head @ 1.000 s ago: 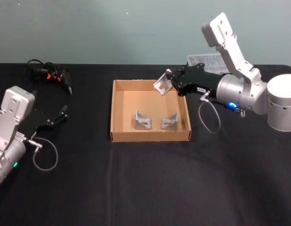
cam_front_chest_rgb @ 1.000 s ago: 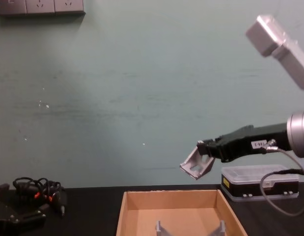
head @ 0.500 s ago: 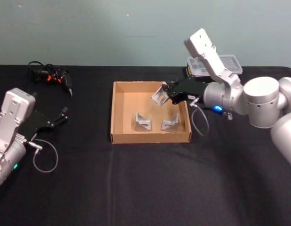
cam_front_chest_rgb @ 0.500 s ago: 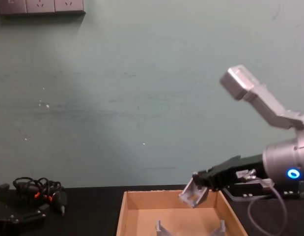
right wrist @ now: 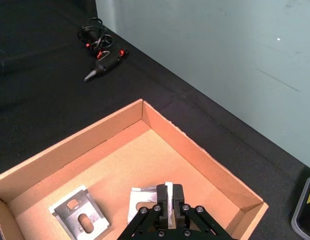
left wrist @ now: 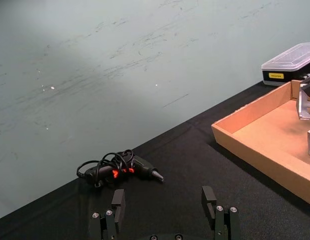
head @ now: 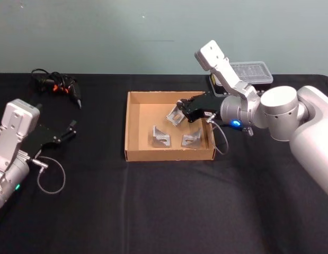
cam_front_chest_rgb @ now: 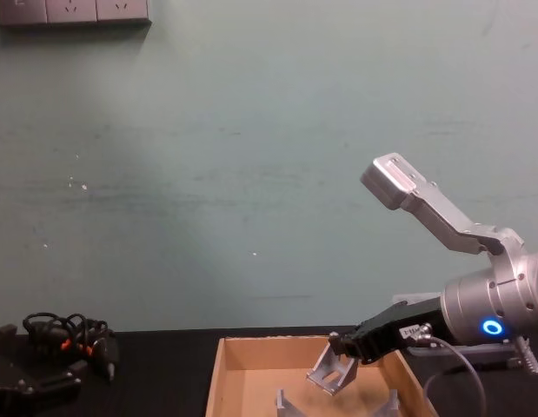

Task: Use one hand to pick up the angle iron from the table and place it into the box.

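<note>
The right hand [head: 180, 112] is gripping the angle iron [head: 174, 117] just above the far right of the box [head: 133, 127]. It should be lowering gently, clear of the two irons [head: 175, 137] inside. The left hand [head: 68, 129] is idling wide above the counter [head: 164, 206].

Right gripper [head: 180, 111] was extended forward and leftward from the right side, angled down, fingers clamped together. Left gripper [head: 72, 127] sat parked at far left, fingers [left wrist: 117, 202] spread apart.

Three angle irons [head: 175, 116] (one held aloft), one box [head: 133, 127], one case [head: 252, 72].
</note>
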